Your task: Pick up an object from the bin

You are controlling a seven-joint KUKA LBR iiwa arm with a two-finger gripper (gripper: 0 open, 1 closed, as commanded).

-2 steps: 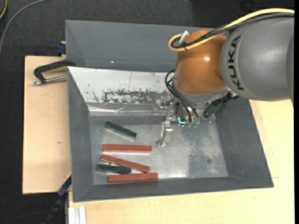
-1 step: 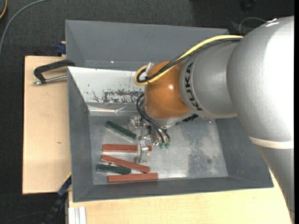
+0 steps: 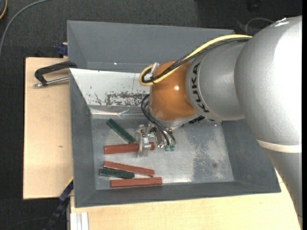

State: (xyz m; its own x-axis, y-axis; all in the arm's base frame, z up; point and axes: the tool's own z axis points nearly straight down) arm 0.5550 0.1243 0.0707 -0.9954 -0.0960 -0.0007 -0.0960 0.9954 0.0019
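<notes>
The red-brown flat stick (image 3: 120, 149) lies on the bin floor a little left of centre. Its long axis runs almost straight left to right, its left end pointing at the left wall and its right end passing under the gripper (image 3: 145, 146). The gripper is down at that right end, at or just above it, and a short piece of the same red-brown shows on the gripper's right side. Whether the gripper is spread or pinched on the stick cannot be told. Just beyond it, a dark green stick (image 3: 120, 130) lies on a slant, running from far left to near right, with its near end close to the gripper. Nearer the front wall three more pieces lie close together, all roughly left to right: a second red-brown stick (image 3: 128, 168), slightly tilted, a short dark green piece (image 3: 116, 174) just below its left end, and a third red-brown stick (image 3: 136, 181) nearest the front. The grey metal bin (image 3: 144, 42) has sloping walls; its floor is scuffed and bare on the right, and the far wall carries a band of dark speckles (image 3: 115, 98). Above the gripper sit the orange wrist cover (image 3: 168, 97), a yellow cable (image 3: 211, 44) and the thick grey arm (image 3: 259, 80) coming in from the right. Beyond the far rim is a dark floor (image 3: 120, 4) with a pale cable (image 3: 29, 5) lying on it.
</notes>
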